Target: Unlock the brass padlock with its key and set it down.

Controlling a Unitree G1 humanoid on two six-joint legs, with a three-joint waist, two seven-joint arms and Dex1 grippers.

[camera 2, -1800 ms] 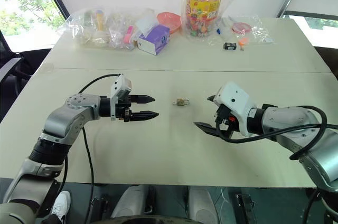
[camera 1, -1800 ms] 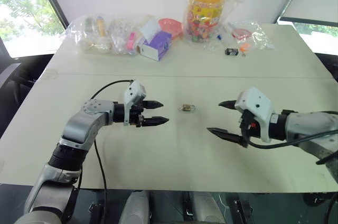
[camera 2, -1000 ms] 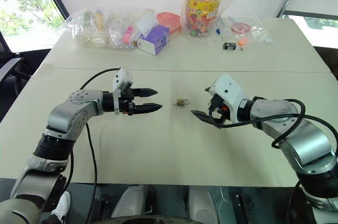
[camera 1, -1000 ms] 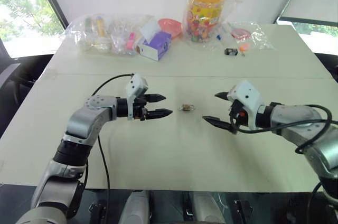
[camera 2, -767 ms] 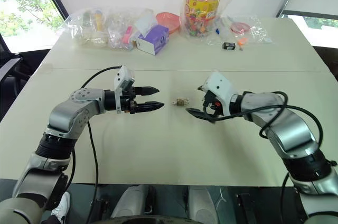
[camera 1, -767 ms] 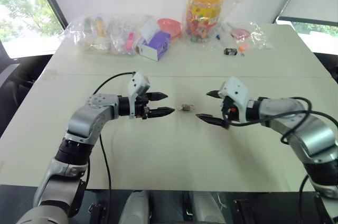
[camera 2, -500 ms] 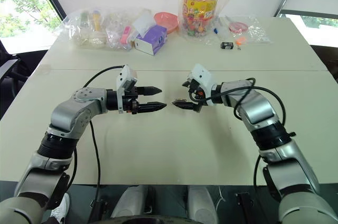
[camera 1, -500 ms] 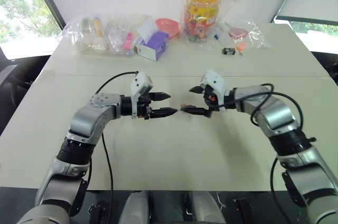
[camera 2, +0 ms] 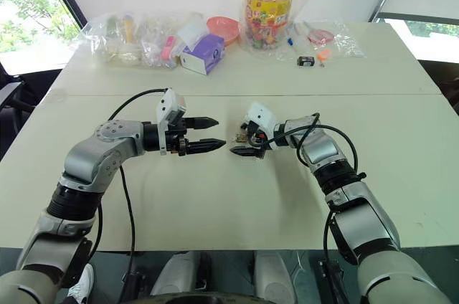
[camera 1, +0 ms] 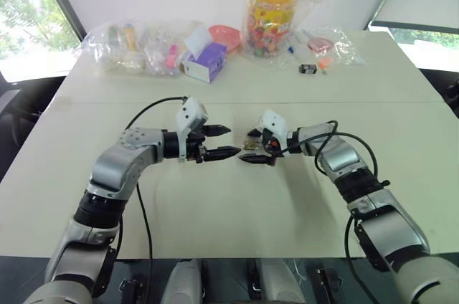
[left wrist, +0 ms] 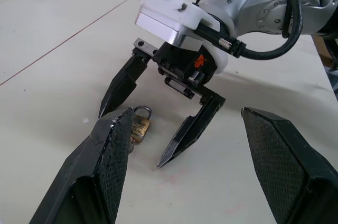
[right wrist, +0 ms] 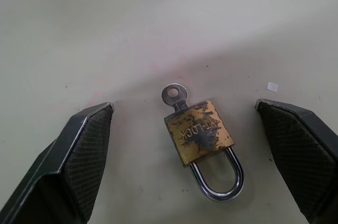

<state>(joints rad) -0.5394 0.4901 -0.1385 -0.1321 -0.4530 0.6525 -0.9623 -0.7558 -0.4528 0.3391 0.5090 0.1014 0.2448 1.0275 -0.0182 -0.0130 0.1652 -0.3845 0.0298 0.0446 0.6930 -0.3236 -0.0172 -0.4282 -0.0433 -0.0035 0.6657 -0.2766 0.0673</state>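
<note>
Brass, worn and tarnished, the padlock (right wrist: 199,131) lies flat on the pale table (camera 1: 237,203), its silvery shackle (right wrist: 217,180) closed into the body and a small key (right wrist: 174,95) standing in the keyhole at the opposite end.

The right gripper (right wrist: 190,155) is lowered over the padlock with its two black fingers spread wide, one on each side of the padlock and neither touching it. In the left wrist view the same gripper (left wrist: 137,139) straddles the padlock (left wrist: 139,127), its fingertips down at the table, and the padlock lies closer to one finger than to the other. The right arm reaches in from the robot's right side, bent at the elbow, the forearm angled inward toward the padlock and the white wrist housing tilted down toward the table.

The left gripper (camera 1: 228,140) hangs just beside the padlock on the robot's left, a little above the table, its fingers parted and holding nothing. Its tips point across toward the right gripper, close to the right gripper's fingers but apart from them. The left arm comes forward from the shoulder, the elbow bent outward and the forearm turned inward, roughly level.

Well beyond the padlock, along the far edge of the table, stand a tall jar (camera 1: 272,13) with an orange lid, a purple box (camera 1: 202,62), clear plastic bags (camera 1: 136,46) and a small black object (camera 1: 307,69).
</note>
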